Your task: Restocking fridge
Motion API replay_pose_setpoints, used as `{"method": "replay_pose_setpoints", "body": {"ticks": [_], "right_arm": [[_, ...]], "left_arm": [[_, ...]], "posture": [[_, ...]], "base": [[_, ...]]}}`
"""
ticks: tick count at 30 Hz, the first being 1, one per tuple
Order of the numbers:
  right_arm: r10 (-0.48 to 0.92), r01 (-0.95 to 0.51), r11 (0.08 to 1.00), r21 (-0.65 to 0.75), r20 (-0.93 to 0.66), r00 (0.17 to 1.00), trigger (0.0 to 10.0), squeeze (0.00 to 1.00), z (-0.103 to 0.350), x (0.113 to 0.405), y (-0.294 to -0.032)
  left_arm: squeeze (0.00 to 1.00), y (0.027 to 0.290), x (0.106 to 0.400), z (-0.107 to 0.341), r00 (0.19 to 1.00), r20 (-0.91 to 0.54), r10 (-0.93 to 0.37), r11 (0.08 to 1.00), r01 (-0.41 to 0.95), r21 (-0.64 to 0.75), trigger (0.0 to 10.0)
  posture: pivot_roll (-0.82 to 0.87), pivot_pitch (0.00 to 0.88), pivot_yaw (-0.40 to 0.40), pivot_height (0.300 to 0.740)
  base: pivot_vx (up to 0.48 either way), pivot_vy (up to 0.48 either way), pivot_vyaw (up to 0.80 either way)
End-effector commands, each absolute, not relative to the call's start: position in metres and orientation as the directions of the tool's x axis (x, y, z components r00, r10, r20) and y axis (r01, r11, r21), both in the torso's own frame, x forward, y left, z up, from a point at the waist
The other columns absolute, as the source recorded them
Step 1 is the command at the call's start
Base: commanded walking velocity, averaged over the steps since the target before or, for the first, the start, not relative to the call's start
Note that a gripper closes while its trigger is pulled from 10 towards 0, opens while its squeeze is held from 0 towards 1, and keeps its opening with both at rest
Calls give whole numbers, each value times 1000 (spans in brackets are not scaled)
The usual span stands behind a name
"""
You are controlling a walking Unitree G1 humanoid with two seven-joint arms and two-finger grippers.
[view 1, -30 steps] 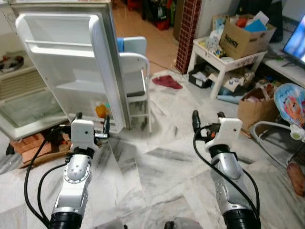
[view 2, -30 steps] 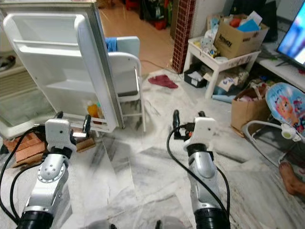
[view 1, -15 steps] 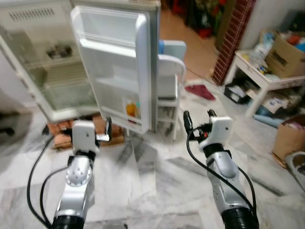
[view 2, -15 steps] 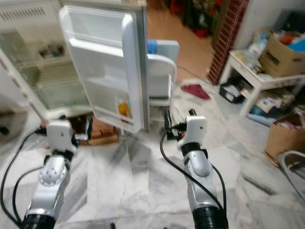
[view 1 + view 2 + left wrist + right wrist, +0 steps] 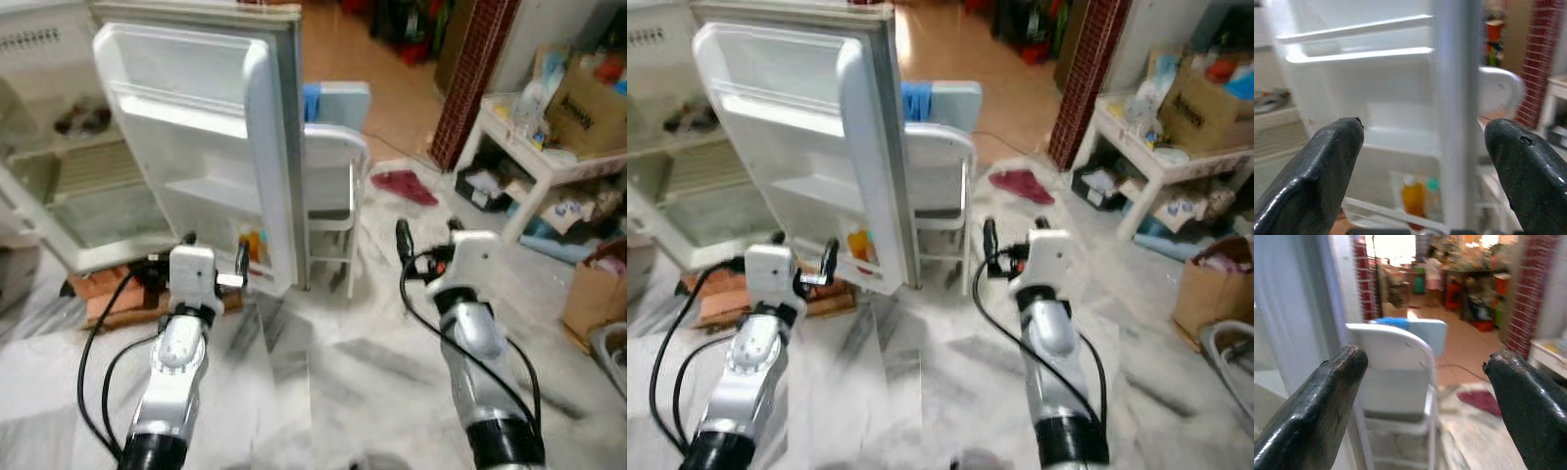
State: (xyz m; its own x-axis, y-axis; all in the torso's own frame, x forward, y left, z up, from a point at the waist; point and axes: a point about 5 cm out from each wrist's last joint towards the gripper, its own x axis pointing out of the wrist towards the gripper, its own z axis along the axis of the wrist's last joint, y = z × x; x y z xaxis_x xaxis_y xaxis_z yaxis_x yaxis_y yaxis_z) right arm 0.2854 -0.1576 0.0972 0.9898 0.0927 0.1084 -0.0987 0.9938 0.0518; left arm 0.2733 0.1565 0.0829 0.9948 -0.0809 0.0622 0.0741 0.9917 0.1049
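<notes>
A white fridge (image 5: 69, 186) stands at the left with its door (image 5: 196, 127) swung wide open toward me. On the lowest door shelf are an orange bottle (image 5: 1411, 198) and a green-capped bottle (image 5: 1433, 196); the upper door shelves look bare. A dark bowl (image 5: 78, 117) rests on a shelf inside. My left gripper (image 5: 216, 257) is open and holds nothing, a short way in front of the door's lower edge. Further right, my right gripper (image 5: 427, 240) is also open and holds nothing, pointing at the white chair (image 5: 1400, 372).
The white chair (image 5: 328, 186) stands just behind the fridge door. Red bricks (image 5: 108, 294) lie under the fridge. A red cloth (image 5: 405, 186) lies on the marble floor. At the right are a white low table (image 5: 549, 171), a cardboard box (image 5: 588, 98) and a brown bag (image 5: 598, 284).
The whole picture has swung as the camera moved, and the fridge interior now shows more. Both grippers keep the same open, raised pose.
</notes>
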Motion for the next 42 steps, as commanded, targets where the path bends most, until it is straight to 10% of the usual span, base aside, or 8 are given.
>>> {"method": "replay_pose_setpoints", "body": {"ticks": [1, 24, 34, 42], "right_arm": [[137, -145, 988, 60, 125, 983, 10000, 0, 101, 288, -144], [155, -160, 987, 33, 126, 980, 10000, 0, 106, 300, -144], [176, -184, 982, 35, 154, 972, 10000, 0, 115, 313, -143], [543, -587, 748, 311, 223, 810, 10000, 0, 134, 304, -100]], "left_arm": [[0, 169, 271, 80, 998, 47, -45, 992, 39, 118, 10000], [0, 192, 251, 56, 994, -99, 49, 986, -32, 163, 10000], [0, 183, 226, 46, 978, -167, -124, 964, 158, 212, 10000], [0, 177, 216, 42, 956, -222, -192, 958, 231, 167, 10000]], "posture": [[-73, 0, 25, 740], [-48, 0, 19, 740], [-18, 0, 5, 740], [-3, 12, 5, 740]], "base": [[480, 0, 788], [235, 0, 361], [0, 0, 707], [0, 0, 110]]}}
